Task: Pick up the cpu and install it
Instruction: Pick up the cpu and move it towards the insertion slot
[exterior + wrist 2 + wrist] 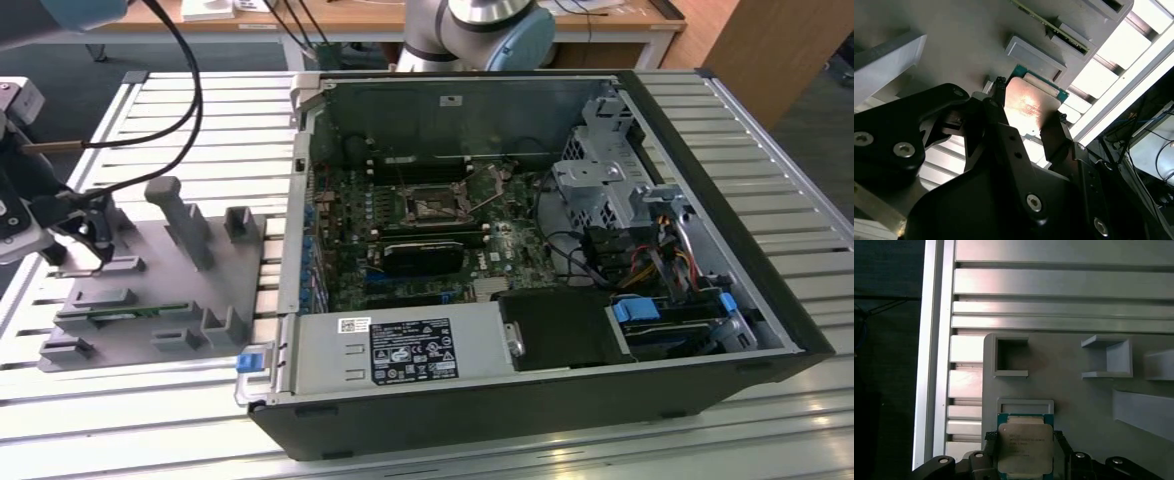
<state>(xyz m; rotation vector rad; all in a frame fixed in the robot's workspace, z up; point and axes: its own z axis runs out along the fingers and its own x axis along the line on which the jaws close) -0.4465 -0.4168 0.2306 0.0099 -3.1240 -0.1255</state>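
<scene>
In the exterior view the hand [83, 250] hangs low over the grey holder tray [200, 290], at the tray's end toward the exterior view's left. In the first wrist view its fingers [990, 440] stand against two opposite edges of the cpu [1025, 449], apparently clenched on it. The cpu is at a pocket by the tray's edge; whether lifted or seated, I cannot tell. The tray lies on the slatted tabletop [174, 100]. To the exterior view's right of the tray lies the open computer case [534, 415], the socket [434, 207] on its board.
</scene>
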